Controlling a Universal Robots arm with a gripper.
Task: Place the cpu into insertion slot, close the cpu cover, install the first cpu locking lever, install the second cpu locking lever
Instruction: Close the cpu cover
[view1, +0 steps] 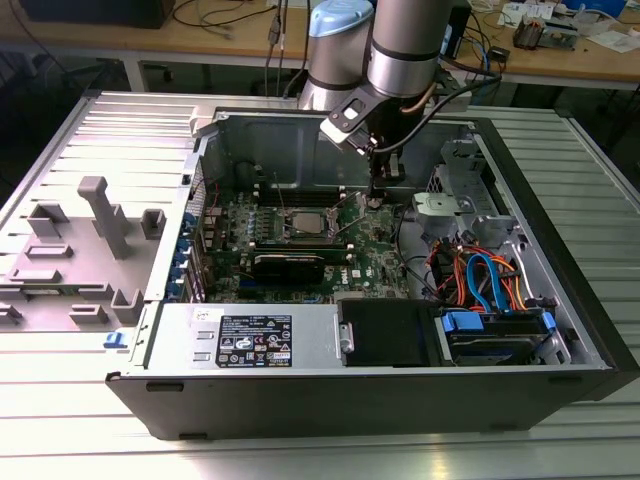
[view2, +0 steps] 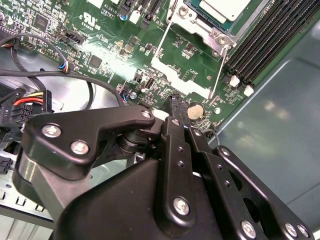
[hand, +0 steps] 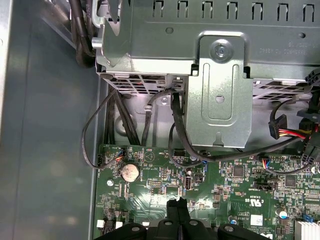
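Jaws: pressed together, pinching nothing; black fingertips (hand: 173, 207) just over the green motherboard (hand: 225, 195).
Cpu: dull silver square chip (view2: 227, 6) seated in the metal-edged insertion slot (view1: 284, 226), on the exterior view's left of the jaws.
Cover: thin silver frame plate (view2: 199, 26) stands open on the jaws' side of the chip.

An open computer case (view1: 350, 400) lies on a ribbed metal table (view1: 590, 180). A green motherboard (view1: 375, 255) covers its floor toward the far wall. Along the case's edge nearest the exterior camera sit a silver power supply (view1: 250, 340) and, just beside it, a black box (view1: 385, 335); blue and orange cables (view1: 480, 280) bunch in the corner at the exterior view's right. A coin battery (hand: 130, 172) sits at the board's edge, near a metal drive cage (hand: 220, 85). Grey plastic fixtures (view1: 105, 215) stand on a panel (view1: 120, 140) at the exterior view's left
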